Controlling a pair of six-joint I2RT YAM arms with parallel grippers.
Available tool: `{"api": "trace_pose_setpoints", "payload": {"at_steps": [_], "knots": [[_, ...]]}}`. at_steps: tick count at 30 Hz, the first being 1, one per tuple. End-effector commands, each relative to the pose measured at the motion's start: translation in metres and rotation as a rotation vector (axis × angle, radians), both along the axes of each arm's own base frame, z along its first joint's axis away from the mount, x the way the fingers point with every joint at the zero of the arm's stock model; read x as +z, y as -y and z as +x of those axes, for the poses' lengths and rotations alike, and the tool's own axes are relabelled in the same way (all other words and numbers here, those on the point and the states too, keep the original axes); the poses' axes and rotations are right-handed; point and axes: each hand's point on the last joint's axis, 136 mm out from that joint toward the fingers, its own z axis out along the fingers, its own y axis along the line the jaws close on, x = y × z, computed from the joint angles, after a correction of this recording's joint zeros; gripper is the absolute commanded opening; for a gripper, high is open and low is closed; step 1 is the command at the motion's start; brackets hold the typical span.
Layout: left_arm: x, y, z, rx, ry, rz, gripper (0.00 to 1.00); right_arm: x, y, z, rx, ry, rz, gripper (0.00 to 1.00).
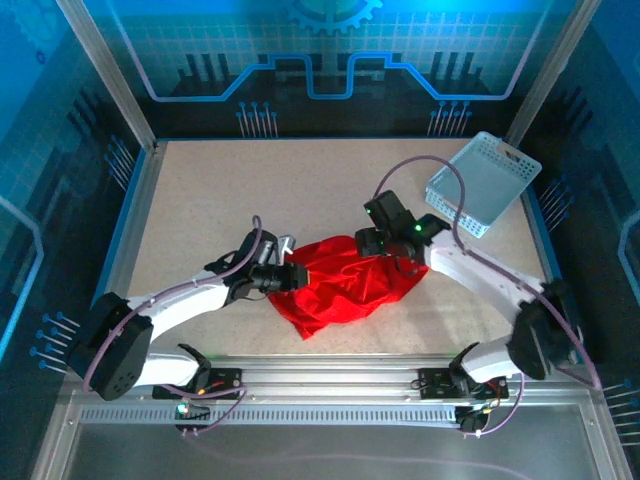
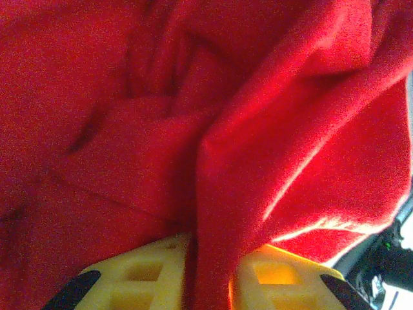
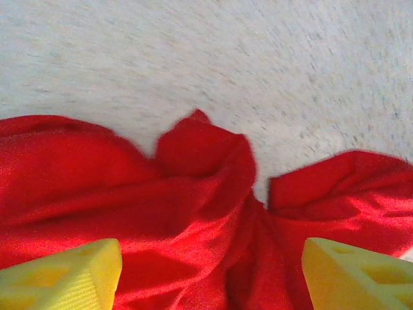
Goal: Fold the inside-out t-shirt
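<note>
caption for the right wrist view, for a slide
Open right gripper at the bunched red t-shirt, speckled table beyond.

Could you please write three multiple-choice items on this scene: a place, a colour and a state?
1. Where is the basket?
A. far right corner of the table
B. near left corner
C. table centre

2. What colour is the t-shirt?
A. white
B. red
C. green

3. How is the right gripper?
A. shut on the basket
B. open above the t-shirt
C. shut, empty

Key: 1A, it sits by the far right edge; 2B, bright red throughout; 3B, its yellow fingers stand wide apart over cloth.
</note>
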Motion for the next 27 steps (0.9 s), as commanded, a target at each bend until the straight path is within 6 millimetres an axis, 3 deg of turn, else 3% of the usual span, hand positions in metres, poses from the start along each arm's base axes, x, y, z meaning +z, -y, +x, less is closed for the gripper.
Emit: {"api": "trace_pose_setpoints", "payload": {"at_steps": [1, 3, 6, 11, 16, 19, 23, 27], "knots": [[-0.006, -0.016, 0.012, 0.091, -0.009, 0.031, 0.23, 0.020, -0.034, -0.025, 0.208, 0.096, 0.032, 0.75], [-0.006, -0.017, 0.016, 0.101, -0.009, 0.029, 0.22, 0.007, -0.060, -0.043, 0.351, 0.100, 0.033, 0.77], [-0.010, -0.018, 0.019, 0.107, -0.018, 0.044, 0.22, -0.020, -0.086, -0.055, 0.450, 0.064, 0.028, 0.89], [-0.017, -0.026, 0.020, 0.145, -0.032, 0.083, 0.23, -0.049, -0.106, -0.042, 0.452, 0.022, -0.063, 0.86], [-0.017, -0.025, 0.019, 0.154, -0.035, 0.061, 0.28, -0.064, -0.102, -0.013, 0.360, 0.027, -0.173, 0.75], [-0.017, -0.023, 0.017, 0.145, -0.038, 0.047, 0.31, -0.057, -0.109, -0.006, 0.358, 0.041, -0.147, 0.57], [-0.016, -0.028, 0.018, 0.156, -0.021, 0.073, 0.32, -0.045, -0.111, -0.007, 0.368, 0.039, -0.118, 0.15], [-0.010, -0.042, 0.027, 0.182, 0.027, 0.162, 0.32, -0.017, -0.107, -0.026, 0.385, 0.032, -0.033, 0.00]]}}
